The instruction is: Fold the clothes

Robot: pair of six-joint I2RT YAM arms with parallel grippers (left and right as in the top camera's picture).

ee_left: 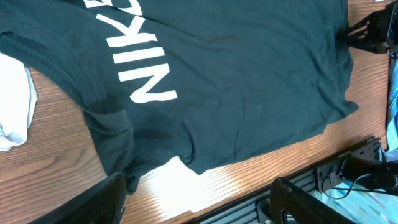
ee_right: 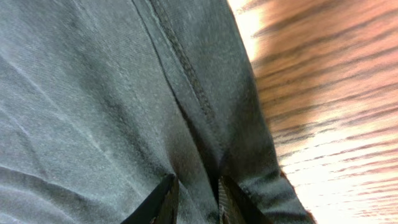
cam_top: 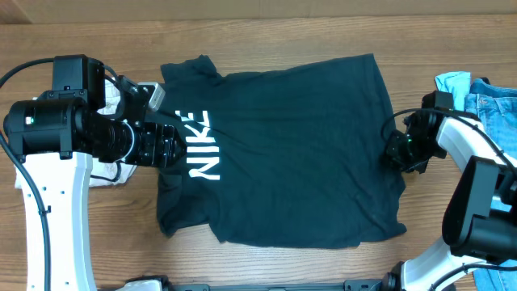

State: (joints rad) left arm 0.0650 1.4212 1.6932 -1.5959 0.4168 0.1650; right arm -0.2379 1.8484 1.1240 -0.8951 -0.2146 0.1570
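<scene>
Blue jeans (cam_top: 493, 101); white shorts (ee_left: 13, 102), perhaps.

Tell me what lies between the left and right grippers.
Only the dark T-shirt, spread flat: its collar end is by the left gripper, its hem at the right gripper. The overhead view shows it.

Seen from overhead, the left arm (cam_top: 73, 129) covers part of the T-shirt's (cam_top: 299, 145) left side beside the white lettering (cam_top: 200, 149). It also hides most of a white cloth (cam_top: 107, 171) lying under it. The jeans (cam_top: 494, 105) are cut off by the right edge. The right gripper (cam_top: 401, 152) is dark against dark fabric, its tips hidden under its own body.

In the left wrist view the lettering runs off the top edge. The left gripper's (ee_left: 199, 183) fingers (ee_left: 93, 202) run off the bottom.

In the right wrist view only the ends of that gripper's fingers (ee_right: 166, 200) show at the bottom edge. The table (ee_right: 336, 93) there is blurred. Whether the fingers pinch the T-shirt cannot be told.
</scene>
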